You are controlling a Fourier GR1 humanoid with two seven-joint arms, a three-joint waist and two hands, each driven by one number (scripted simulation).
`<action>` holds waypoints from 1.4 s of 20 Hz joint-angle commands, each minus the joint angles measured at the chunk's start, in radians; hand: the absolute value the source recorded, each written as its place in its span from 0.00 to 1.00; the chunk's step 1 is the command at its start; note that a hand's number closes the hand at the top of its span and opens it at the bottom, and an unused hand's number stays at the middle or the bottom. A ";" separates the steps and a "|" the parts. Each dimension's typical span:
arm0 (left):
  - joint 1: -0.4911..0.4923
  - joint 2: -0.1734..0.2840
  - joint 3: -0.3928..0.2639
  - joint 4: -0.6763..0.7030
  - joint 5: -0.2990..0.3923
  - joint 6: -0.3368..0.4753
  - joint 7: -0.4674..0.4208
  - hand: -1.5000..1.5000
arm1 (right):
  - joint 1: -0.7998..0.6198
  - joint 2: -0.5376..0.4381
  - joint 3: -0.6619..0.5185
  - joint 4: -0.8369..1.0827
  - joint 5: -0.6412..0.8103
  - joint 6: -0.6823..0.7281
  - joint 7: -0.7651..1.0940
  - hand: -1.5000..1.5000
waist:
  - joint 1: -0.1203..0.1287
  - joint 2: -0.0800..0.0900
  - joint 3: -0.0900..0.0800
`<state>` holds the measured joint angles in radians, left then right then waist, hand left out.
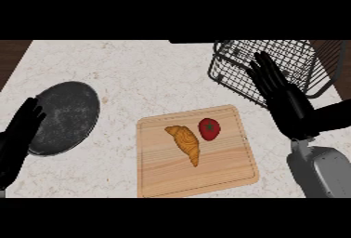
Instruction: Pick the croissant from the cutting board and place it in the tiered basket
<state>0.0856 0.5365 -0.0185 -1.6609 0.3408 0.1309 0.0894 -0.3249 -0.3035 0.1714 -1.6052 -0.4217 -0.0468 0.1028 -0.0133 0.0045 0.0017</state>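
Head view of the counter (137,69). At lower centre, the wooden cutting board (195,151) carries the croissant (185,143) with a red tomato (210,128) just beside it (the two apart). At upper right, the wire tiered basket (267,65); my right hand (284,100), fingers straight, lies over its lower edge. At left, a dark round plate (65,116); my left hand (17,139), fingers straight, overlaps its left rim.

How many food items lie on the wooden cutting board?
2. The golden-brown croissant lies near the middle of the light wooden cutting board; the round red tomato sits just to its right, near the far edge. Nothing seems hidden.
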 commanded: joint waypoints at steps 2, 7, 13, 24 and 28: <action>-0.024 -0.064 -0.051 0.052 -0.074 0.052 0.017 0.50 | -0.036 -0.018 0.027 -0.013 0.158 -0.014 -0.102 1.00 | 0.013 -0.004 -0.002; 0.054 -0.128 -0.109 0.120 -0.113 0.104 0.002 0.50 | -0.091 -0.213 -0.019 0.054 0.522 -0.233 -0.066 1.00 | -0.057 -0.008 -0.022; -0.002 -0.250 -0.174 0.255 -0.193 0.156 -0.085 0.50 | 0.078 0.178 0.026 0.018 0.519 -0.547 -0.275 0.00 | 0.002 -0.004 -0.002; 0.003 -0.306 -0.202 0.248 -0.247 0.209 -0.070 0.50 | 0.158 -0.122 0.327 -0.202 0.792 -0.223 0.276 0.00 | -0.004 -0.013 -0.008; -0.014 -0.297 -0.188 0.260 -0.243 0.204 -0.055 0.50 | 0.082 -0.182 0.419 -0.269 0.959 -0.109 0.518 0.00 | -0.002 -0.017 -0.009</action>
<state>0.0903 0.2393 -0.2135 -1.4031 0.1023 0.3241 0.0101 -0.2146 -0.4250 0.4980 -1.8259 0.4039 -0.2498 0.4280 -0.0149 -0.0089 -0.0062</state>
